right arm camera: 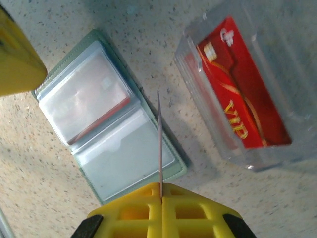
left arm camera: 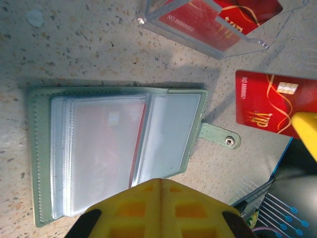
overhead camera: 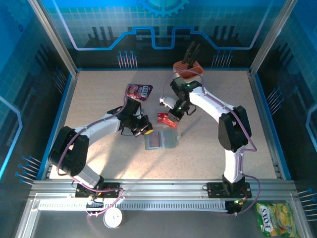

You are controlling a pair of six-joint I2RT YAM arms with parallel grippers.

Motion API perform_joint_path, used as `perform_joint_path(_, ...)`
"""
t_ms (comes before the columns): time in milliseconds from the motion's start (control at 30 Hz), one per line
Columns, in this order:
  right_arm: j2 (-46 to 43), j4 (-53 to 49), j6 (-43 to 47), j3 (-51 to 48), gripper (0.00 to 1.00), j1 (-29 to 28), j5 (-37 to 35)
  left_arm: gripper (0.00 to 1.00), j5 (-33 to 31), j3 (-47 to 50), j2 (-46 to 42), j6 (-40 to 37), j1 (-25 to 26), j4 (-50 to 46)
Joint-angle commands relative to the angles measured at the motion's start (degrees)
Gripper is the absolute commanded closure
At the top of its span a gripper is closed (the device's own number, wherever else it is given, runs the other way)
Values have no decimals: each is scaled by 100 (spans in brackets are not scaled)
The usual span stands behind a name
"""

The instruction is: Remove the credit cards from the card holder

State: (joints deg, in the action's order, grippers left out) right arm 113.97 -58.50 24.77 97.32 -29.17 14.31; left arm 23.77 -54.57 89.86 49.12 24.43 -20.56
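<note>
Standing just left of the card holder (overhead camera: 161,140), which lies open and flat, the left gripper (left arm camera: 161,182) is seen pressed together and empty; the holder is left unpinned and may be dragged when cards are pulled. Over its right half a credit card (right arm camera: 159,139) is pinched edge-on by the right gripper (right arm camera: 161,187), and could slip.
</note>
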Motion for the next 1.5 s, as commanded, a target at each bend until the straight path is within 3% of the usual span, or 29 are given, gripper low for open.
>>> perform_joint_path(0, 234, -676, 1219, 554, 100, 56, -191, 98, -37, -210, -223, -146, -74, -373)
perform_joint_path(400, 1447, -1866, 1926, 2822, 100, 211, -181, 98, -39, -409, -82, -45, -78, -605)
perform_joint_path(667, 1881, -1809, 2023, 3364, 100, 227, -202, 98, -118, -586, 8, -125, -108, -845)
perform_joint_path(1000, 2196, -1743, 2015, 3305, 98, 204, -274, 98, -25, -629, 151, -183, -121, -818)
perform_joint_path(1200, 2198, -1613, 1945, 3095, 85, 184, -366, 98, 46, -653, 208, -224, -122, -811)
perform_joint_path(1467, 1961, -1478, 1776, 2889, 81, 123, -425, 98, 89, -523, 159, -261, -125, -754)
